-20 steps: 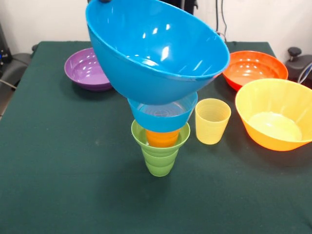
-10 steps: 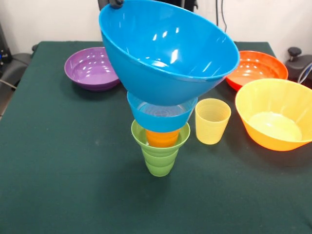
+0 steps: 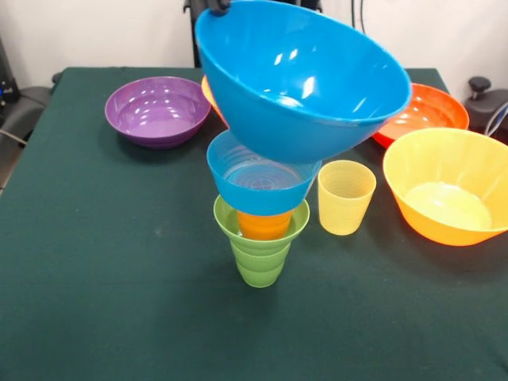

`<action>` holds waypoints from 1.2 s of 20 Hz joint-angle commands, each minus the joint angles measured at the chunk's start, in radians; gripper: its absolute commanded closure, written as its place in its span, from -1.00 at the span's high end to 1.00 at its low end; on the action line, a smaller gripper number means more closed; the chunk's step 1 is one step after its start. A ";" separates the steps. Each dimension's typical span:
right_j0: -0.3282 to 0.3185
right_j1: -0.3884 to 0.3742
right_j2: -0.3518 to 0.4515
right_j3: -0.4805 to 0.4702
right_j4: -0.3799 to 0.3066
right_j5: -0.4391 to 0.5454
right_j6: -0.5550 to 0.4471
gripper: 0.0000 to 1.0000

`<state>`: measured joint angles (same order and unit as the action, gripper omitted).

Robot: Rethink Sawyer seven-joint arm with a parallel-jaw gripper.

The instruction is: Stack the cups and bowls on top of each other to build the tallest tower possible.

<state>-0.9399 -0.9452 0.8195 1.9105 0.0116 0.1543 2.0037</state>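
Tower [image 3: 260,218]: ribbed green cup [image 3: 259,255] lowest, orange cup [image 3: 263,225] nested inside, translucent blue bowl [image 3: 259,184] atop. Gripper [image 3: 217,6] pinches rim of glossy medium blue bowl [image 3: 305,83], tilted, hanging above tower. Ribbed pale yellow cup [image 3: 345,197] lower right of gripper in the front view.

Single view supplied: a front camera, raised and angled down across the green table [image 3: 95,302] toward the back wall. It sits close to the tower [image 3: 262,214], which stands mid-frame.
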 commanded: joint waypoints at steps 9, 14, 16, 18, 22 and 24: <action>-0.030 0.065 0.107 0.151 -0.021 -0.122 0.158 -1.00; -0.064 0.077 0.144 0.174 -0.029 -0.135 0.154 -1.00; -0.081 0.075 0.164 0.190 -0.029 -0.140 0.157 -1.00; -0.092 0.081 0.177 0.203 -0.032 -0.150 0.157 -1.00; -0.110 0.097 0.197 0.219 -0.037 -0.165 0.155 -1.00; -0.120 0.108 0.207 0.224 -0.039 -0.170 0.152 -1.00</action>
<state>-1.0563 -0.8864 0.9709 2.0483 0.0114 0.0285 2.0037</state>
